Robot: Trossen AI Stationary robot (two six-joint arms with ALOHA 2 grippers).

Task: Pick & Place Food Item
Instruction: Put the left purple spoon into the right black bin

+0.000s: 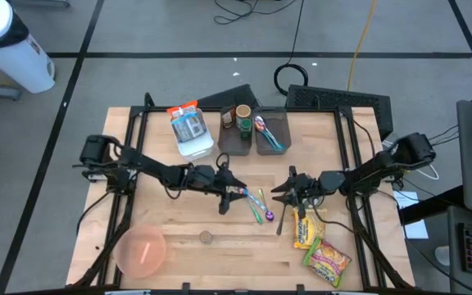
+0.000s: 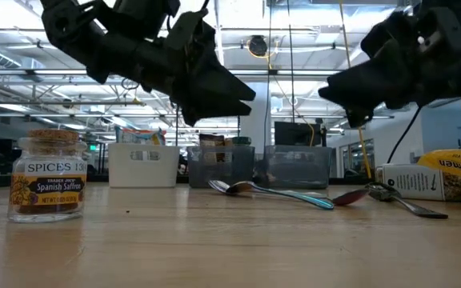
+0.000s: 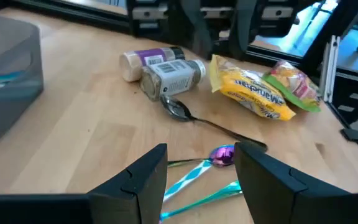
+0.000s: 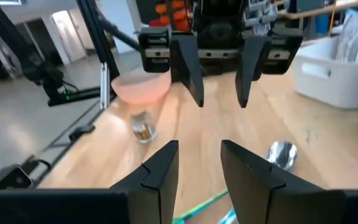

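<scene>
Counted on the bench (image 1: 170, 254): two ramen packets (image 1: 316, 244), two seasoning bottles (image 3: 166, 70), one saffron jar (image 2: 48, 176), one pink bowl (image 1: 141, 250), several spoons (image 1: 256, 206). Left gripper (image 1: 234, 191): jaws partly open, empty, above the coloured spoons. Right gripper (image 1: 280, 193): jaws narrower, empty, facing it; the ramen packets lay in front of them and to their right in the high view.

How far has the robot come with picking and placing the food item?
Nothing looks done yet: both ramen packets lie on the table, and the pink bowl looks empty. In hand: nothing. The left gripper hovers open above the spoons, and the right gripper hovers open near the packets. Left to do: grasp a food item, carry it and put it down.
</scene>
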